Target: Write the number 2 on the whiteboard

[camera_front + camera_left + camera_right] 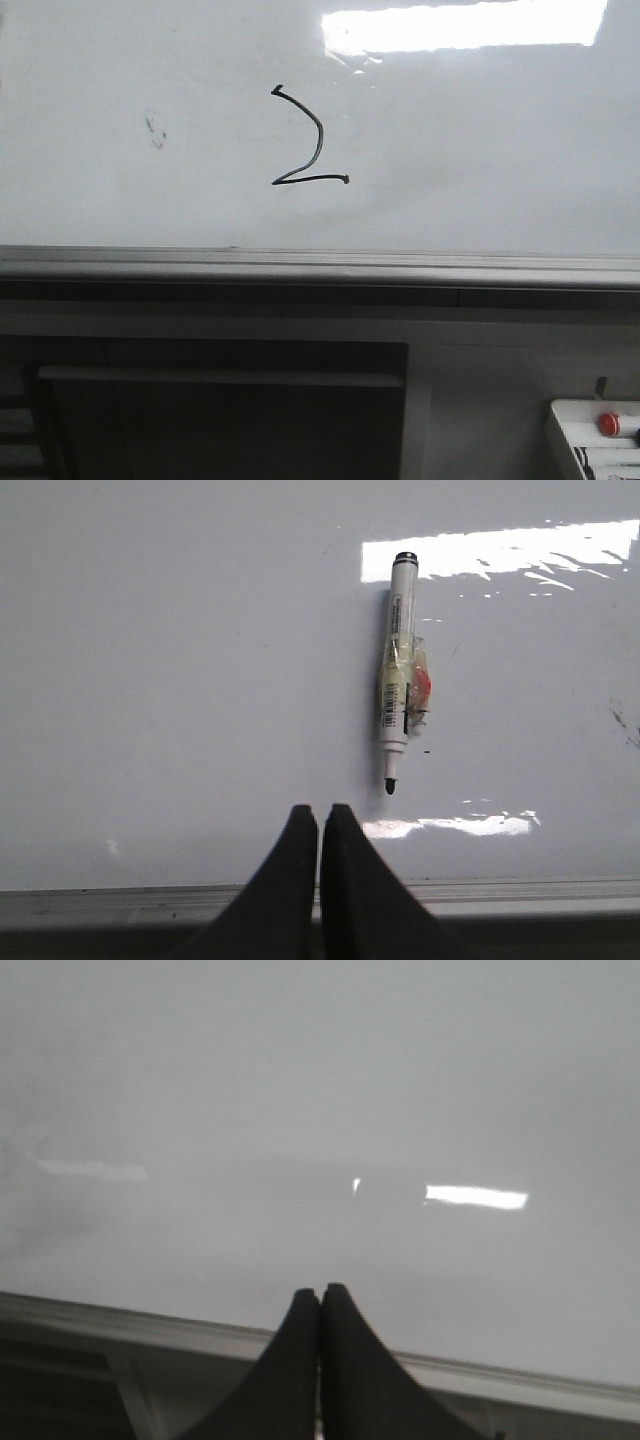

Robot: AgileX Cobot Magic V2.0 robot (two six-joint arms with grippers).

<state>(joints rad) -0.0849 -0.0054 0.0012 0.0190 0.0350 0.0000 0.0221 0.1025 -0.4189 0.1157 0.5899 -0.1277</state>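
Note:
A thin black hand-drawn number 2 (308, 138) stands on the glossy whiteboard (480, 150) in the front view. In the left wrist view a white marker (398, 680) with its black tip uncapped lies on the whiteboard (180, 680), tip toward my left gripper (319, 810), which is shut and empty a short way from it. My right gripper (320, 1290) is shut and empty over the whiteboard (320, 1110) near its ledge. Neither gripper shows in the front view.
The grey metal ledge (320, 265) runs along the board's lower edge. A small white tray (590, 440) of markers, one with a red end (608, 423), stands at the lower right. Faint smudge marks (155, 132) sit left of the number.

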